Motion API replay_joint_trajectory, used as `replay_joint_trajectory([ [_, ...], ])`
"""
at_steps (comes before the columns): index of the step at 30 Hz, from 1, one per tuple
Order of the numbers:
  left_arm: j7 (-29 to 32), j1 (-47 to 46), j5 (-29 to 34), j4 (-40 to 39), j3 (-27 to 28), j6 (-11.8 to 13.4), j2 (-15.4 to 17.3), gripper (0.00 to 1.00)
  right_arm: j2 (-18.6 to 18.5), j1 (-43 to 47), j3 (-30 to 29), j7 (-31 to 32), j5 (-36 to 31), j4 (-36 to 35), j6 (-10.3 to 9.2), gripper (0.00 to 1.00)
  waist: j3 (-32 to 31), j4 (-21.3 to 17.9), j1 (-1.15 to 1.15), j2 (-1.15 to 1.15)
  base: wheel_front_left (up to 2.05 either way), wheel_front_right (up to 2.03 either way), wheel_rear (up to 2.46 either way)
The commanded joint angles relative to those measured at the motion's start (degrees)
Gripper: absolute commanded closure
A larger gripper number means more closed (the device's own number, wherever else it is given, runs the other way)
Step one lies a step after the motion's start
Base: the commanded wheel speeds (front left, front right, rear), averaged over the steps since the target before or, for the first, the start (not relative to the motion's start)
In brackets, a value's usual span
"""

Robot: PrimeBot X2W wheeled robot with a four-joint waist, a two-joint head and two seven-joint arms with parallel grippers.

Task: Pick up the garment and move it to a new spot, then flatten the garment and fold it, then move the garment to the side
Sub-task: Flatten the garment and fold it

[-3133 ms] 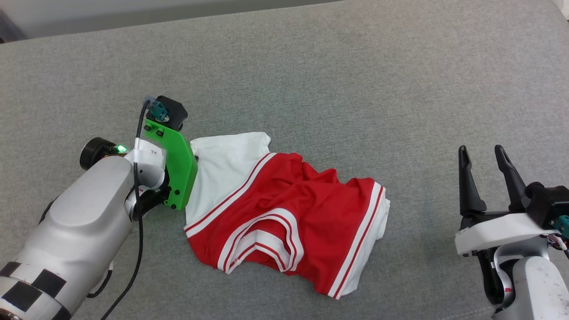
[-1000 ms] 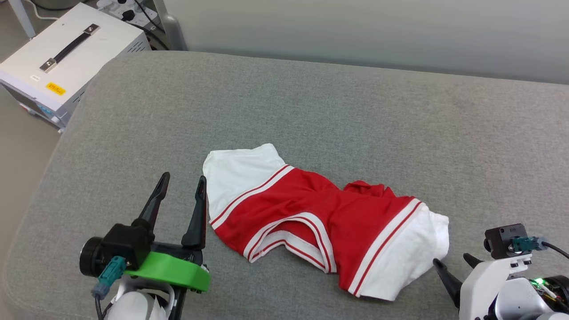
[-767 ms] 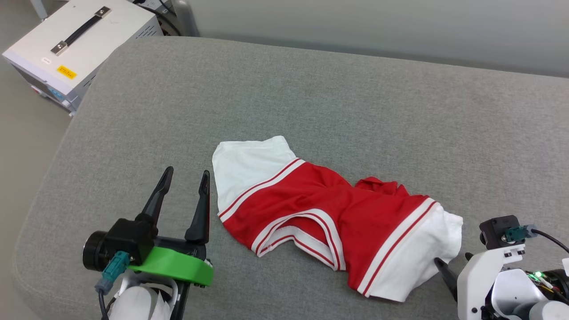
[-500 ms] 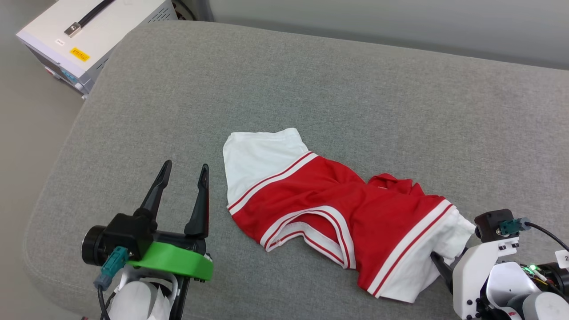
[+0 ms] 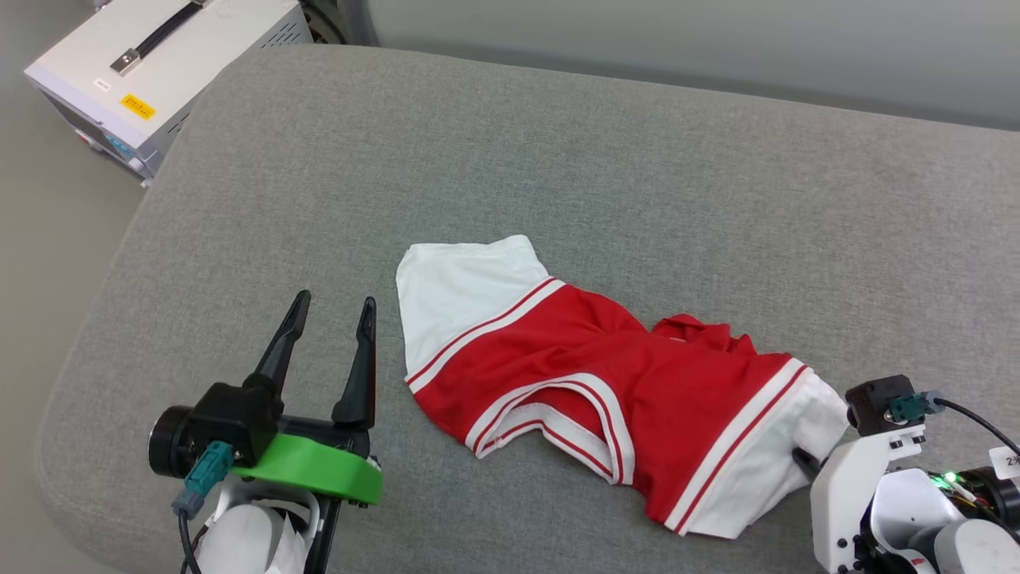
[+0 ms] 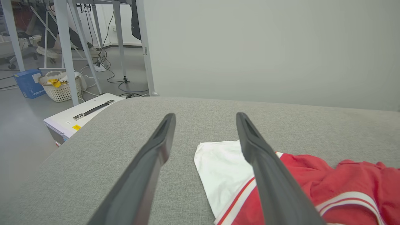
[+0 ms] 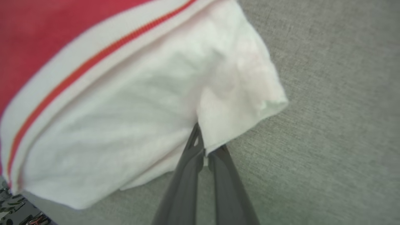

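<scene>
The garment [image 5: 606,383], a red jersey with white sleeves and striped trim, lies crumpled on the grey cushion [image 5: 558,159]. Its dark print is hidden. My right gripper [image 7: 204,147] is shut on the edge of the white sleeve [image 7: 150,103] at the garment's right end; in the head view that gripper [image 5: 805,462] sits at the lower right, only its fingertips under cloth. My left gripper [image 5: 331,319] stands open just left of the other white sleeve [image 5: 454,287], touching nothing. In the left wrist view the garment [image 6: 312,178] lies past the right finger, the left gripper [image 6: 204,120] open.
A white metal case [image 5: 159,56] with a black handle stands on the floor off the cushion's far left corner. The cushion's rounded left edge [image 5: 72,375] is close to my left arm. A wall [image 6: 265,47] runs behind the cushion; table legs and a basket [image 6: 61,87] stand beyond.
The camera has shifted. My right gripper moved in onto the garment's right white sleeve and shut on it. The left gripper, earlier at the left sleeve, now stands open beside it.
</scene>
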Motion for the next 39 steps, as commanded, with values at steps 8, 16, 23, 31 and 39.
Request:
replay_joint_trajectory([
  [8, -0.32, 0.54, -0.21, -0.08, -0.57, -0.16, 0.82, 0.0, -8.97, -0.98, -4.59, 2.95, -0.36, -2.11, -0.08, 1.0, -2.52, -3.8, 0.0, 0.69, 0.0, 0.0, 0.0],
  [16, -0.33, -0.74, -0.46, -0.4, -1.57, -0.16, 1.27, 0.0, -22.33, -5.24, -3.96, 6.21, -1.0, 2.2, -0.08, 1.0, -0.39, -4.82, 0.0, 0.69, 0.0, 0.0, 0.0],
  [23, -0.33, -2.24, -0.85, -0.21, -2.64, -0.16, 1.37, 0.0, -27.18, -10.53, -1.16, 3.1, -2.55, 12.74, -0.08, 1.0, 1.64, -3.77, 0.0, 0.69, 0.0, 0.0, 0.0],
  [31, -0.33, -2.93, -0.75, 0.18, -3.15, -0.16, 0.95, 0.0, -23.74, -14.87, -2.42, -4.97, -4.48, 20.26, -0.08, 0.0, 1.83, -3.77, 0.0, 0.69, 0.0, 0.0, 0.0],
  [39, -0.33, -2.1, -0.82, 0.41, -3.5, -0.16, 0.86, 0.0, -19.79, -15.49, -5.79, -14.34, -7.46, 16.43, -0.08, 0.0, -1.67, -6.47, 0.0, 0.69, 0.0, 0.0, 0.0],
])
